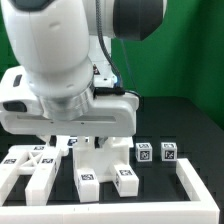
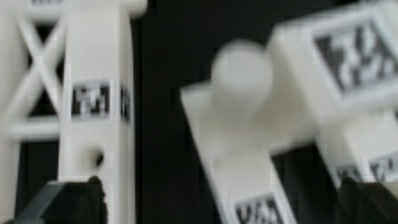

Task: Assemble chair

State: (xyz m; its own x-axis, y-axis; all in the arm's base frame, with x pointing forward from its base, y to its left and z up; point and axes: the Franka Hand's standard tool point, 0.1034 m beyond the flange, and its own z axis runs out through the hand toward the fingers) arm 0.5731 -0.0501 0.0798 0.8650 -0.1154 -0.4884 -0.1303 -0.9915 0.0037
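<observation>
The chair lies in loose white parts with black-and-white tags on the black table. The flat X-braced panel lies at the exterior view's left and also shows in the wrist view. A chunky tagged part stands under my gripper; the wrist view shows it blurred, reaching between my fingers. My gripper hangs low over these parts, its jaws wide apart, and one dark fingertip shows beside the panel. It holds nothing that I can see.
Two small tagged blocks sit at the exterior view's right. The chunky part's two tagged legs point to the front. The low white L-shaped wall borders the front and right. The arm's bulk hides the table behind.
</observation>
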